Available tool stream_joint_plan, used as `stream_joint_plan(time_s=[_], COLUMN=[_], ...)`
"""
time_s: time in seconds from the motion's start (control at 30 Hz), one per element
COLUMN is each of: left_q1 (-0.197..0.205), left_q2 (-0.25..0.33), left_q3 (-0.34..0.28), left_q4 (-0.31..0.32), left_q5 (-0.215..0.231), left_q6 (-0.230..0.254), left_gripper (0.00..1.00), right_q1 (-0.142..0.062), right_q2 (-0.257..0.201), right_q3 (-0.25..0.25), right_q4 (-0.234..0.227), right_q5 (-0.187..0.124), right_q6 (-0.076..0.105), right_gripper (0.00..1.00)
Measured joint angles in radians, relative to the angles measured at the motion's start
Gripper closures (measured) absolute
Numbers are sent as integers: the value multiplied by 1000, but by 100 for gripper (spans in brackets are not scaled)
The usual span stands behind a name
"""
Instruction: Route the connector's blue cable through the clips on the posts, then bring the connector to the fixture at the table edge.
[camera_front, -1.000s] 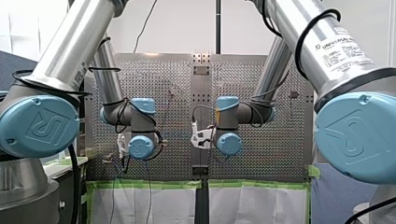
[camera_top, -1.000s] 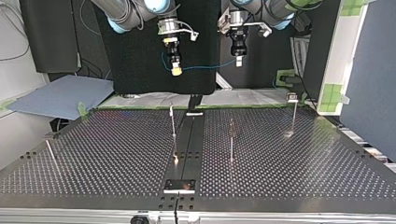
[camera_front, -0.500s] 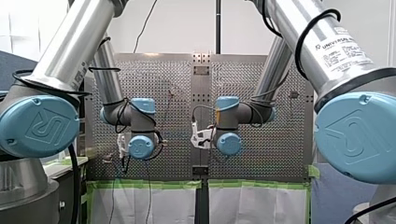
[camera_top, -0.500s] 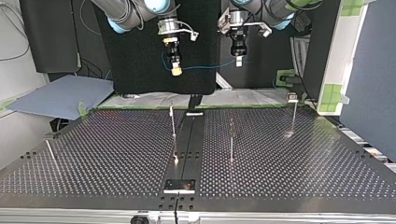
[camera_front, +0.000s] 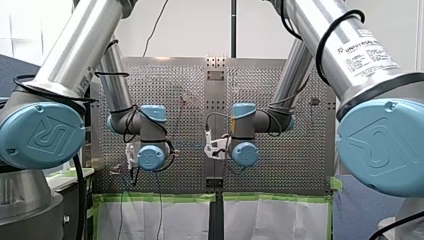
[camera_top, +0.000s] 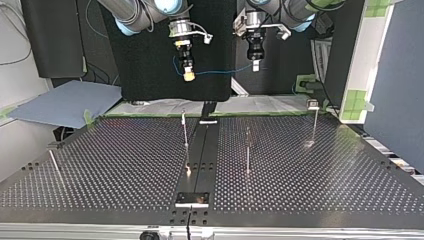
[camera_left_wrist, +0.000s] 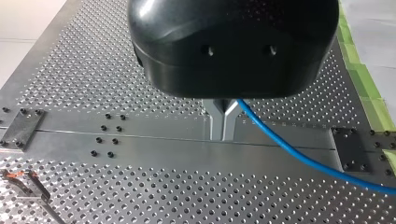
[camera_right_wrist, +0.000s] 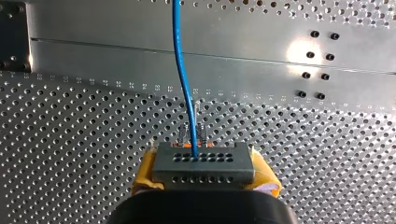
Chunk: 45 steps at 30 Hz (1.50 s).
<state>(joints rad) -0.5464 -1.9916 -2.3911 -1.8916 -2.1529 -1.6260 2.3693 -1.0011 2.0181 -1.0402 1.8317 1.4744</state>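
While both arms hang high over the counter (camera_top: 320, 165), you see the right pincer (camera_top: 188, 75) clenched on the connector (camera_right_wrist: 204, 162), yellow pads (camera_right_wrist: 145, 171) either side. Its cable (camera_right_wrist: 183, 79) runs across to the left pincer (camera_left_wrist: 223, 127), metal fingers (camera_left_wrist: 215, 119) pinched on it. The posts (camera_top: 247, 150) stand on the counter, well below both.

Cable (camera_top: 225, 71) between left end effector (camera_top: 255, 66) and right end effector (camera_top: 188, 76), above table (camera_top: 325, 175)

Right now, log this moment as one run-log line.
phase: pre-routing | right gripper: shut on connector | left gripper: shut on blue cable | both: raised above table | posts: not yet threaded
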Motion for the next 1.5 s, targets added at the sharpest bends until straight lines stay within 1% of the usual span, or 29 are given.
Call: stream_joint_plan(time_s=[1.03,1.3,1.5], left_q1=[0,-9,-9], left_q2=[-1,-40,-47], left_q3=[0,-1,-2], left_q4=[0,3,3], left_q5=[1,23,24], left_q6=[0,1,2], left_gripper=[100,100,100], right_q1=[0,0,0], right_q2=[0,-1,-2], right_q3=[0,-1,-1], right_q4=[0,1,2], right_q5=[0,0,0], right_q6=[0,0,0], right_gripper=[100,100,100])
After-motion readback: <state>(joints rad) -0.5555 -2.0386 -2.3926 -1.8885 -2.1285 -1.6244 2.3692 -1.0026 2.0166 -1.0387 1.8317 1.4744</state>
